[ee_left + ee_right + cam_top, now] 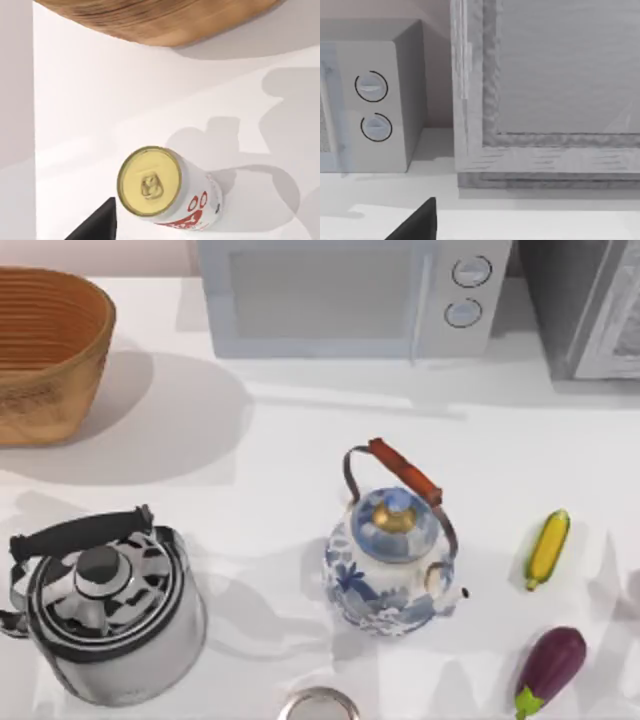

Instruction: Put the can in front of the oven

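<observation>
The can [167,187] stands upright on the white table, with a dull gold top and a red-and-white label. A dark part of my left gripper [95,225] shows just beside it, apart from it. The wooden basket [160,20] lies beyond the can. The oven [350,295] is a pale box with a glass door and two round knobs, at the back middle of the table; its knob side [370,100] faces my right wrist. A dark part of my right gripper [415,225] hangs above the table in front of it, holding nothing that I can see.
The basket [45,350] sits back left, a darker grey appliance [590,305] back right. A steel kettle [105,605] is front left, a blue-and-white kettle [390,560] in the middle. Corn [548,548] and an eggplant [550,665] lie front right, a silver-rimmed round object [320,705] front middle.
</observation>
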`<state>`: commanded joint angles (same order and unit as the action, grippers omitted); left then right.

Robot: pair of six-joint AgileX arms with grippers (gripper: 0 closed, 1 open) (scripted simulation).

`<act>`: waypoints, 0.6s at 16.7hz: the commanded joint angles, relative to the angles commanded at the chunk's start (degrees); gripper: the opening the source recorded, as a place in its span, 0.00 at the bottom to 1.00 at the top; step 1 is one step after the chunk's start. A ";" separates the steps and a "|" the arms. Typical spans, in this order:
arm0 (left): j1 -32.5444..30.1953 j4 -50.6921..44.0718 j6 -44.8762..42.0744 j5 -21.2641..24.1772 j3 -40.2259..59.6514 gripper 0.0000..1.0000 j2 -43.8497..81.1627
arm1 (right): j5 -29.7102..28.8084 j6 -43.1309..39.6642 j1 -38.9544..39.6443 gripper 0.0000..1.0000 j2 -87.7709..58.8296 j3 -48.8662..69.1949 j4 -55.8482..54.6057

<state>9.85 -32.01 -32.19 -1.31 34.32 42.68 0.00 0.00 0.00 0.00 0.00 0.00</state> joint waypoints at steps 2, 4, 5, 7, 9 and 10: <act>2.20 -7.72 -6.80 -0.16 6.98 1.00 11.41 | 0.00 0.00 0.00 1.00 0.00 0.00 0.00; 4.23 -15.01 -13.24 -0.19 14.07 1.00 22.72 | 0.00 0.00 0.00 1.00 0.00 0.00 0.00; 5.16 -18.34 -16.25 -0.15 17.64 1.00 28.13 | 0.00 0.00 0.00 1.00 0.00 0.00 0.00; 6.83 -24.20 -21.74 0.02 24.73 1.00 38.14 | 0.00 0.00 0.00 1.00 0.00 0.00 0.00; 8.22 -28.80 -26.38 0.30 31.64 1.00 46.73 | 0.00 0.00 0.00 1.00 0.00 0.00 0.00; 8.81 -30.61 -28.33 0.46 34.93 1.00 50.40 | 0.00 0.00 0.00 1.00 0.00 0.00 0.00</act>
<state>18.66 -62.62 -60.52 -0.85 69.26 93.08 0.00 0.00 0.00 0.00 0.00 0.00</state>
